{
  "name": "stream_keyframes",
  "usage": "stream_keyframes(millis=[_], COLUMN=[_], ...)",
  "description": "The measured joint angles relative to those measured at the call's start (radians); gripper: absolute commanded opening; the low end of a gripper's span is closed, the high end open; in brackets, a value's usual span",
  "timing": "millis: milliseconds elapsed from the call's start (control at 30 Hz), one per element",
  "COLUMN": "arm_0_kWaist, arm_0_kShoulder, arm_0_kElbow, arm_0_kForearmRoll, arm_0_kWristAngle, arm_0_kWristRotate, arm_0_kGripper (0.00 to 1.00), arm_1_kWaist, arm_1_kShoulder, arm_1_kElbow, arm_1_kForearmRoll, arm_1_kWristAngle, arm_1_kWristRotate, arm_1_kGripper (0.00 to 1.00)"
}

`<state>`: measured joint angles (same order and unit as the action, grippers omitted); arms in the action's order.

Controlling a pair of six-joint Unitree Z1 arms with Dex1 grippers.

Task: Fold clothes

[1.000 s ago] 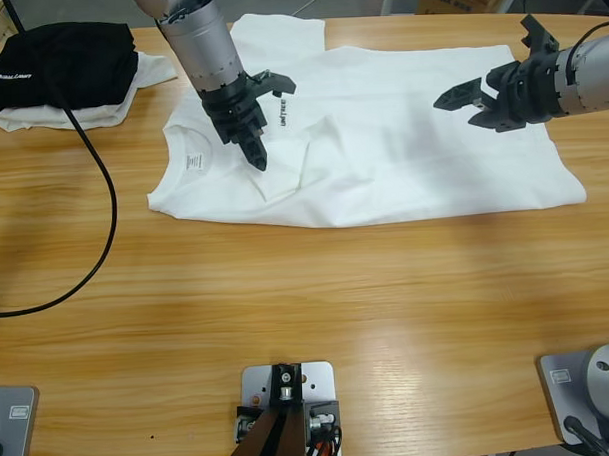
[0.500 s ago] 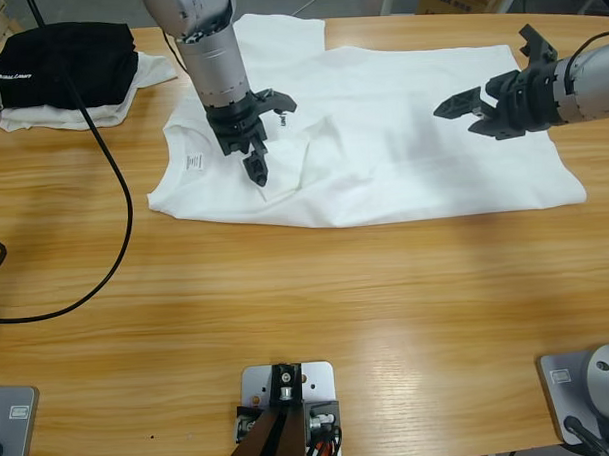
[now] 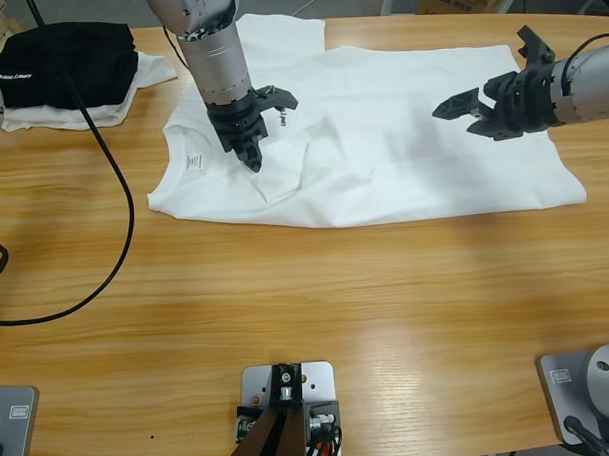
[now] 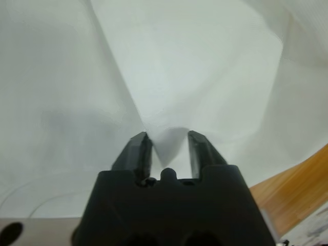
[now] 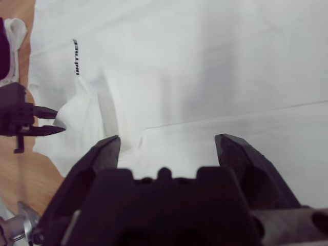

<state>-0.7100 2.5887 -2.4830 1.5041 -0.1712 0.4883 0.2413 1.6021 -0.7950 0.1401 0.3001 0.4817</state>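
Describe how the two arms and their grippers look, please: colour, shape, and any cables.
Both arms are silver-grey cylinders with ribbed collars before the wrist. The left gripper and the right gripper are matt black, each with two pointed jaws on a blocky black body. A black cable hangs from the left arm and loops over the wooden table. I see no markings on either arm.

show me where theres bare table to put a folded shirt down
The wide wood strip below the T-shirt is bare. The near left is crossed by a black cable. The far left corner is crowded with a black garment stacked on a white one.
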Motion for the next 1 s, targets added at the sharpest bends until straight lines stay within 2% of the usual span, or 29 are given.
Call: stream_keyframes(millis=[233,433,633,767,1000], arm_0_kWaist=[-0.002,-0.016,-0.070,-0.105,-0.111], arm_0_kShoulder=[0.000,-0.012,-0.070,-0.085,-0.094], arm_0_kElbow=[-0.023,-0.082,-0.098,-0.099,-0.098], arm_0_kForearmRoll=[0.000,0.000,0.000,0.001,0.002], arm_0_kWristAngle=[0.043,0.146,0.208,0.222,0.222], arm_0_kWristRotate=[0.000,0.000,0.000,0.000,0.000], arm_0_kGripper=[0.000,0.000,0.000,0.000,0.000], arm_1_kWaist=[0.000,0.000,0.000,0.000,0.000], arm_1_kShoulder=[0.008,0.008,0.007,0.003,-0.030], arm_1_kElbow=[0.001,0.003,0.011,0.022,0.037], arm_1_kForearmRoll=[0.000,0.000,0.000,0.000,0.000], arm_1_kWristAngle=[0.000,0.000,0.000,0.000,0.003], arm_1_kWristRotate=[0.000,0.000,0.000,0.000,0.000], arm_1_kGripper=[0.752,0.752,0.752,0.752,0.754])
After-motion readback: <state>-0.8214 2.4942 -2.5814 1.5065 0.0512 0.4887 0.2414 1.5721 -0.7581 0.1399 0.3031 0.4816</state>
